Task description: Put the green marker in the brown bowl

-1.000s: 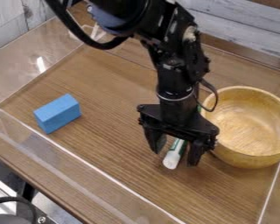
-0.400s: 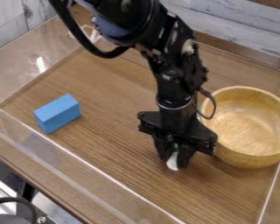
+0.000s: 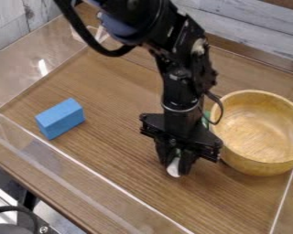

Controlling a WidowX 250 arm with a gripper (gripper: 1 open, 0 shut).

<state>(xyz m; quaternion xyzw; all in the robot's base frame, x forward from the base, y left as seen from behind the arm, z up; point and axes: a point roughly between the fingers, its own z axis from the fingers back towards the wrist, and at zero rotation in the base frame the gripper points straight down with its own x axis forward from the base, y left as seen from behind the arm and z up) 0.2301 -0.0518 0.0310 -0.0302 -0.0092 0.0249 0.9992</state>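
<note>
The green marker lies on the wooden table just left of the brown bowl. Its white end shows, poking out below the fingers; its green part is mostly hidden behind the hand. My gripper points straight down over it, with the black fingers drawn in against the marker's sides, shut on it at table level. The bowl is round, light wood with thick walls, upright and with nothing in it, about a finger's width right of the gripper.
A blue rectangular block rests on the table at the left. Clear plastic walls fence the wooden surface at the front and left. The black arm rises from the gripper toward the top of the view.
The fingers stood wide apart around the marker's white end a second ago and have closed in on it. The hand has come down and shifted a little to the left.
</note>
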